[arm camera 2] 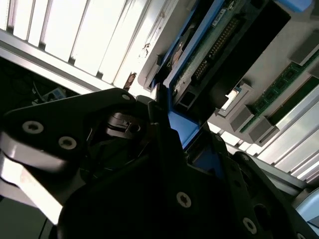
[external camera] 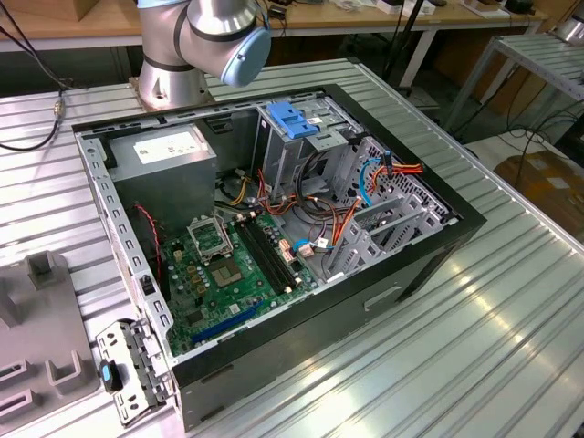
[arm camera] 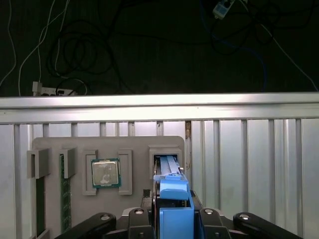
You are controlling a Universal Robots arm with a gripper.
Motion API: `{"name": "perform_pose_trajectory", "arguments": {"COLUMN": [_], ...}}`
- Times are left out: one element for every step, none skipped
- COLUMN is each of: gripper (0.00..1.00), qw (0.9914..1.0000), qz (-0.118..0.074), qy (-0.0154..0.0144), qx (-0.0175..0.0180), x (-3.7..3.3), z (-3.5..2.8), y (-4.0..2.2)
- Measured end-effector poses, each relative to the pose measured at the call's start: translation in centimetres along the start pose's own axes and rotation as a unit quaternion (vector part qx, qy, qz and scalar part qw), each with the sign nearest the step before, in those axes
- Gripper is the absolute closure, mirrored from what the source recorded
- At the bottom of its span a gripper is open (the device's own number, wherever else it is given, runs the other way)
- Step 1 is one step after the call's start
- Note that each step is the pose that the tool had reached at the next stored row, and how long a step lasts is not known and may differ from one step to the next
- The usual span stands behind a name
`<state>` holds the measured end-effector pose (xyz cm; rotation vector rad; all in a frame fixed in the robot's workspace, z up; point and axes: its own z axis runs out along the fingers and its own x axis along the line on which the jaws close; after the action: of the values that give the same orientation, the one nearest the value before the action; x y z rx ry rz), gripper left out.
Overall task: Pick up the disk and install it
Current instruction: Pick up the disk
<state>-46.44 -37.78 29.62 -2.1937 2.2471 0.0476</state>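
Pincer closed on the blue-framed end of the disk, fingers tight on both sides. Disk sits edge-on, long axis running straight away from pincer. Far end sits in a slot of the grey holder on the table, beside a processor chip.

Ribbed aluminium tabletop, wooden bench behind

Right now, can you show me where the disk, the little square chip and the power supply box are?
Disk (arm camera: 174, 186), first wrist view: on its blue frame.
Square chip (arm camera: 105, 174), first wrist view: middle of its silver top.
Power supply box (external camera: 169, 146), exterior view: on its white sticker.
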Motion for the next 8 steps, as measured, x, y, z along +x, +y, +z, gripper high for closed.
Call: {"name": "perform_pose_trajectory", "arguments": {"gripper": [0.63, 0.63, 0.63, 0.63, 0.63, 0.63, 0.63, 0.63], "qw": [1.0, 1.0, 1.0, 1.0, 1.0, 1.0, 1.0, 1.0], "qz": [0.0, 0.0, 0.0, 0.0, 0.0, 0.0, 0.0, 0.0], "qy": [0.0, 0.0, 0.0, 0.0, 0.0, 0.0, 0.0, 0.0], "qx": [0.0, 0.0, 0.0, 0.0, 0.0, 0.0, 0.0, 0.0], "x": [0.0, 0.0, 0.0, 0.0, 0.0, 0.0, 0.0, 0.0], "z": [0.0, 0.0, 0.0, 0.0, 0.01, 0.01, 0.01, 0.01], "y": [0.0, 0.0, 0.0, 0.0, 0.0, 0.0, 0.0, 0.0]}}
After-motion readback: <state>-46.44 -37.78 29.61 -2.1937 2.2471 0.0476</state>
